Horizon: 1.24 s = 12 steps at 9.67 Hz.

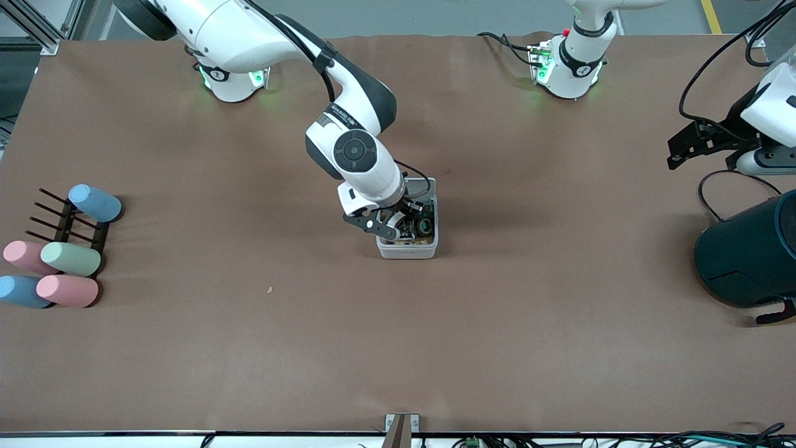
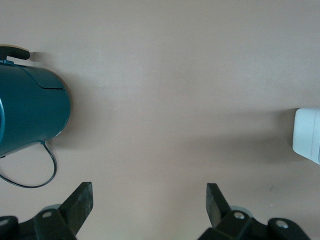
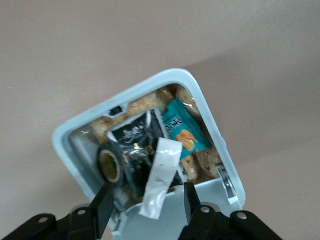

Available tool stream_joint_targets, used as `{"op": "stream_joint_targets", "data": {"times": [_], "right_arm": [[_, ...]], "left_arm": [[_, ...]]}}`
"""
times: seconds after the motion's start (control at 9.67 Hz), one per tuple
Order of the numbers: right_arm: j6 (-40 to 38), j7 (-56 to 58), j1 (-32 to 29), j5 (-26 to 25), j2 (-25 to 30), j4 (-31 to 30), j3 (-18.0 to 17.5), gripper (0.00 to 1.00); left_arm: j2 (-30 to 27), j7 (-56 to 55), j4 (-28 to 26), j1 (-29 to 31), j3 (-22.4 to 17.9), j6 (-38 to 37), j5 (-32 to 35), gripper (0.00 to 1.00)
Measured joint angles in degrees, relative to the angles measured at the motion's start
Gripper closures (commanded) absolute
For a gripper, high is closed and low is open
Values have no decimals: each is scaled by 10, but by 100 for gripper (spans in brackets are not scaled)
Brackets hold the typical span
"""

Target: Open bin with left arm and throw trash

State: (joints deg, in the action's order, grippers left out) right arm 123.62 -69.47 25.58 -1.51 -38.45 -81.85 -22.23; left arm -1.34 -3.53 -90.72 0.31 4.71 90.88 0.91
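The bin (image 1: pixel 408 247) sits near the middle of the desk (image 1: pixel 398 348) with its lid swung up, so its mouth faces upward and can take what is dropped in. The right tool (image 1: pixel 407 225) hangs directly over that opening, fingers released and apart, which suits letting go of trash rather than gripping it. In the right wrist view a white scrap (image 3: pixel 161 177) lies between the spread fingers (image 3: pixel 104 206), on top of the pile, apparently just dropped. The left tool (image 1: pixel 684 146) waits, released, over the bare desk toward the left arm's end, near the large teal cylinder (image 1: pixel 749 252), clear of the right arm's work.

The bin is a small white box with rounded corners. Inside show a black wrapper (image 3: pixel 136 145), a black tape ring (image 3: pixel 109 166), a teal packet (image 3: pixel 182 131) and brownish bits.
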Motion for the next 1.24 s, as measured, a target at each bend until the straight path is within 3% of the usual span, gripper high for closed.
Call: {"op": "stream_joint_targets", "data": {"times": [0.21,0.41,0.62,0.93,1.24], "right_arm": [[-24,-3,-2,0,5,7,0,22],[-121,-4,-29,-4,23,27,3,17],[-231,43,-97,-7,84,40,3,12],[-386,234,-219,-6,187,40,2,9],[-423,457,-354,-6,243,-4,3,1]], "left_arm": [[3,4,0,15,-3,0,0,0],[5,4,0,26,-4,0,0,0],[9,4,0,26,-4,0,0,0],[12,5,4,27,-4,0,0,0],[13,5,6,27,-4,0,0,0]]}}
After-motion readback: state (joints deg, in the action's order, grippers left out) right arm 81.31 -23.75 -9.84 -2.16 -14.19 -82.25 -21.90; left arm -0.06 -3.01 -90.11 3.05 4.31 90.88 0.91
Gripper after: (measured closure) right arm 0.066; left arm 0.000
